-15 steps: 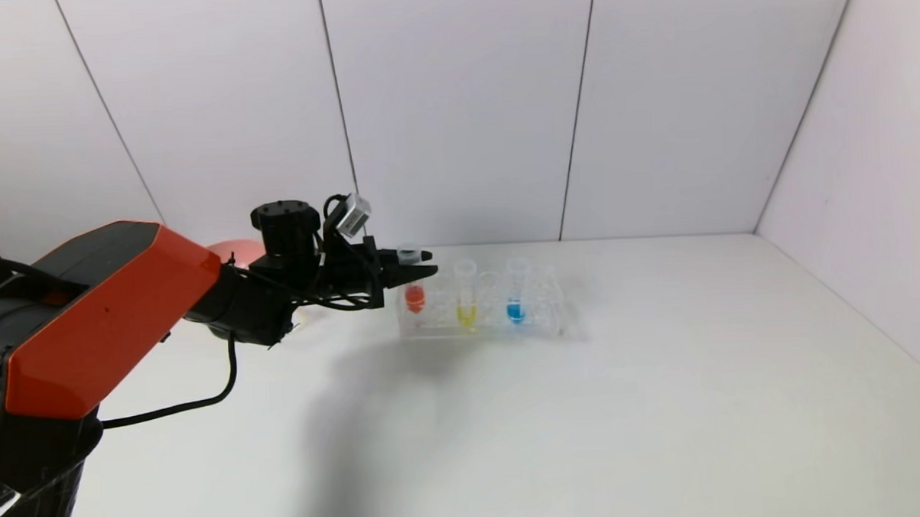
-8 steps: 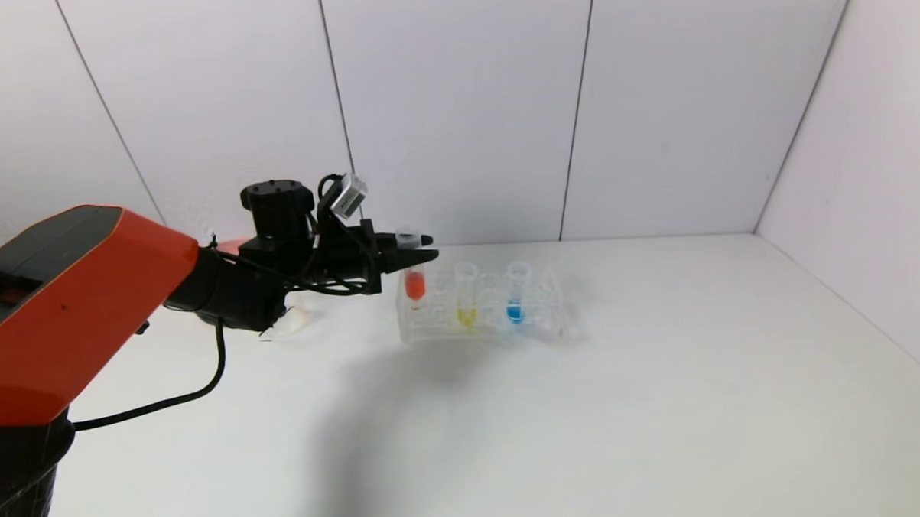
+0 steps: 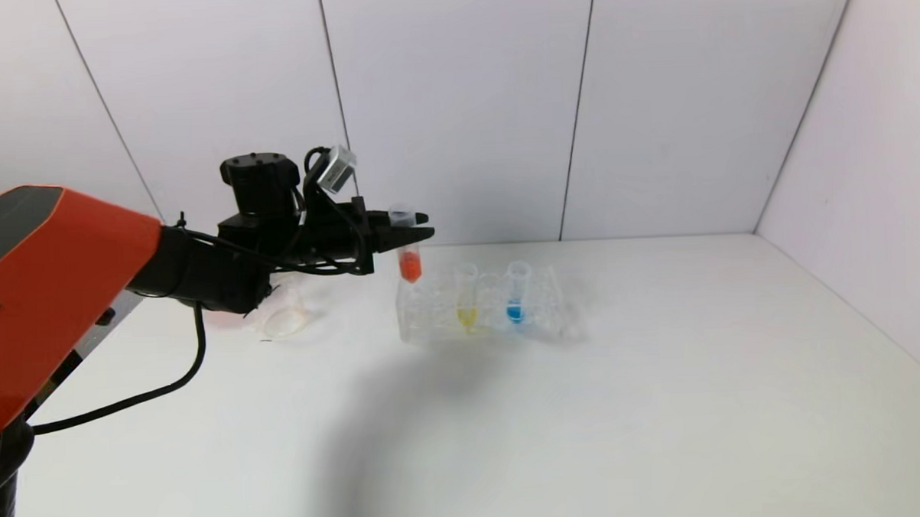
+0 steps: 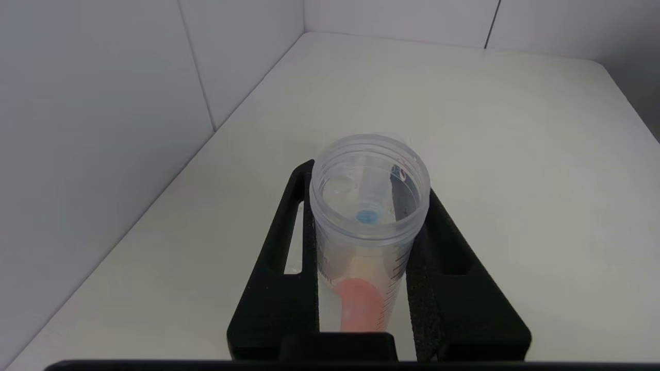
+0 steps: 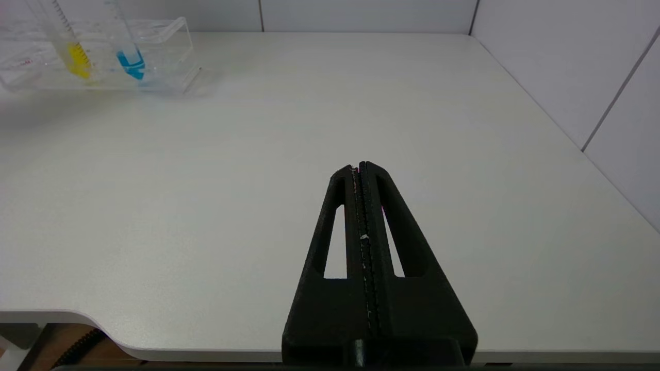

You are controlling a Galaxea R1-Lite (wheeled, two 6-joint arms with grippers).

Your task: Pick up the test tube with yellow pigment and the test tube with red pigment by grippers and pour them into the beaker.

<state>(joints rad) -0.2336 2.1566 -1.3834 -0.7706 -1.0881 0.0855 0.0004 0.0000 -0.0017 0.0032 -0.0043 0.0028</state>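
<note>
1. Your left gripper (image 3: 413, 226) is raised above the left end of the clear tube rack (image 3: 483, 319), its black fingers (image 4: 281, 268) clamped on the upper part of the test tube with red pigment (image 3: 408, 249).
2. That tube hangs upright, lifted above the rack, with its red-orange liquid gathered at the rounded tip, just over the rack's left end.
3. From the left wrist camera, you look down the tube's open mouth, held snugly between both fingers.
4. The test tube with yellow pigment (image 3: 466, 296) stands upright in the rack, with a blue-liquid tube (image 3: 515, 291) in the slot to its right.
5. The beaker (image 3: 282, 314), clear and hard to make out, sits on the white table (image 3: 588, 407) to the left of the rack, partly behind your left arm.
6. A pink object, mostly hidden by that arm, lies just left of the beaker.
7. Your right gripper (image 5: 359, 166) is parked low over the table's near edge, well apart from the rack, its fingers pressed together on nothing.
</note>
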